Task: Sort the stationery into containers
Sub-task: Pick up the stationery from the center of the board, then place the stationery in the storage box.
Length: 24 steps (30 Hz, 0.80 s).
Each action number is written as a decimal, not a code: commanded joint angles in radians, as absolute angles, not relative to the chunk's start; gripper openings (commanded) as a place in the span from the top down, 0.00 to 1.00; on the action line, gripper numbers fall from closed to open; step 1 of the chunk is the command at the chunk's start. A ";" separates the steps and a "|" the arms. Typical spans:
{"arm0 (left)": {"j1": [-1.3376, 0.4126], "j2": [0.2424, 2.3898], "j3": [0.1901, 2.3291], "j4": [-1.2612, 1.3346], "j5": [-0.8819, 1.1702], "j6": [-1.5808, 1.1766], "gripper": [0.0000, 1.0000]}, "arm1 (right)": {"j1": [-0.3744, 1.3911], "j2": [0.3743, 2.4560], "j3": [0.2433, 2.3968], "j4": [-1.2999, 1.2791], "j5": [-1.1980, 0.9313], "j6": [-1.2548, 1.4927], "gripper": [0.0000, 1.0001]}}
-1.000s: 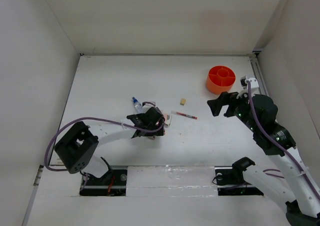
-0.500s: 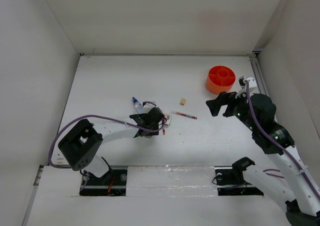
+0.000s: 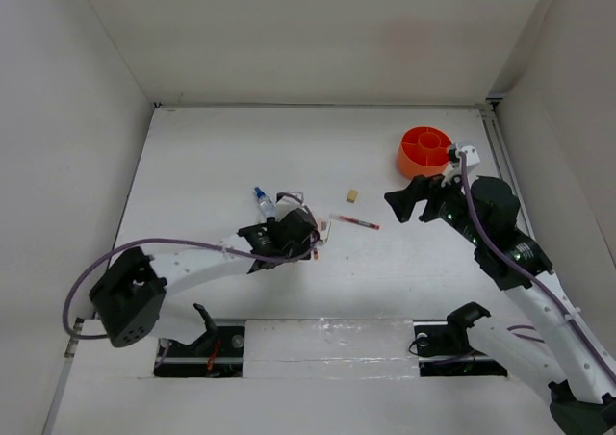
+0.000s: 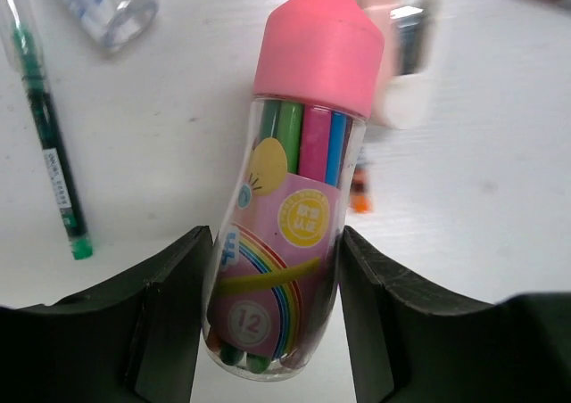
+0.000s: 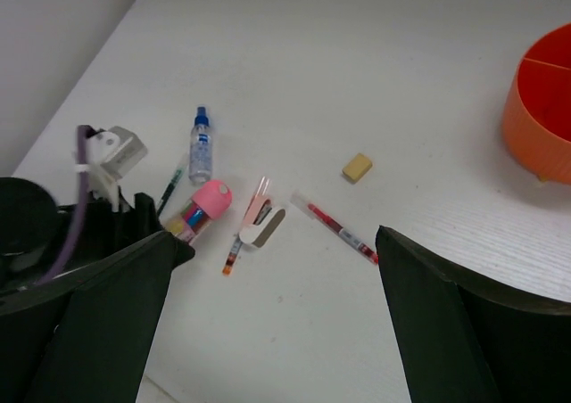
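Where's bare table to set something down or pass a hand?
Free: far-left table behind the blue-capped tube; the near strip in front of the red pen. Crowded: around the left pincer gripping the pink-capped tube, green pen beside.

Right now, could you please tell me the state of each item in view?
left pincer, closed on the pink-capped tube
pink-capped tube, capped, gripped at its body
right pincer, open, holding nothing
blue-capped tube, capped, lying loose
green pen, lying loose
orange tub, upright, no stationery visible inside

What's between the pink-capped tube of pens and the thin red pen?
A small white-and-pink piece lies there, clearest in the right wrist view.
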<state>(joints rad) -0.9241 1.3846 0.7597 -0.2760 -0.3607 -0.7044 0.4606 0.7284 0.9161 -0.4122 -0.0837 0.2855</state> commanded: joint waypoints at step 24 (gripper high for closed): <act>-0.968 0.996 0.739 0.506 -0.038 -0.417 1.00 | 0.598 0.988 0.850 0.259 -0.281 0.692 0.00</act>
